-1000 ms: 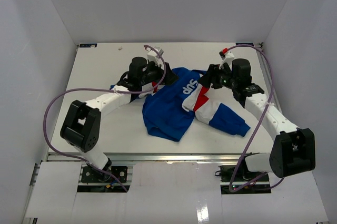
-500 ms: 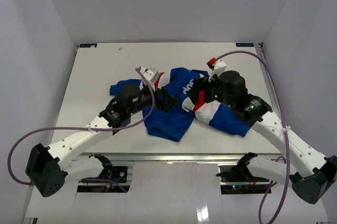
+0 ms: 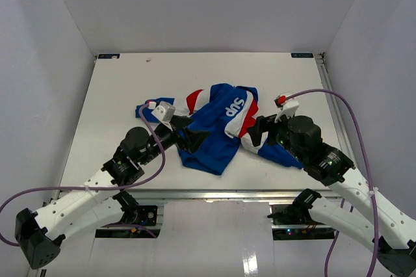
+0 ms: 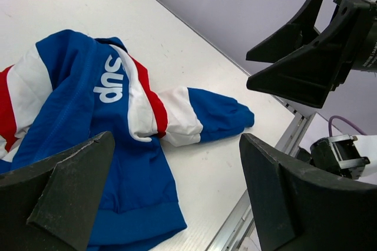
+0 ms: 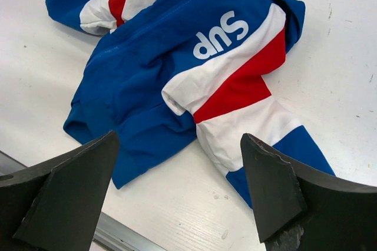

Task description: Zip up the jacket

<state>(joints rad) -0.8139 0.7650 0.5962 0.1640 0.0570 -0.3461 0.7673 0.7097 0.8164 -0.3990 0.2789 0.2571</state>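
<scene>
Crumpled royal-blue fabric jacket [image 3: 214, 135] with white and red panels lies mid white table [image 3: 117, 88], ungripped. Left gripper [image 3: 198, 132] and right gripper [image 3: 255, 135] flank it, jaws of both wide apart. The left wrist view catches the right gripper's spread fingers [image 4: 306, 74]. The right wrist view shows the far sleeve [image 5: 76, 3] whole.

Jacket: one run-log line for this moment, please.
jacket: crumpled on table, unheld, zip state unclear | left gripper: open, holding nothing | right gripper: open, holding nothing
</scene>
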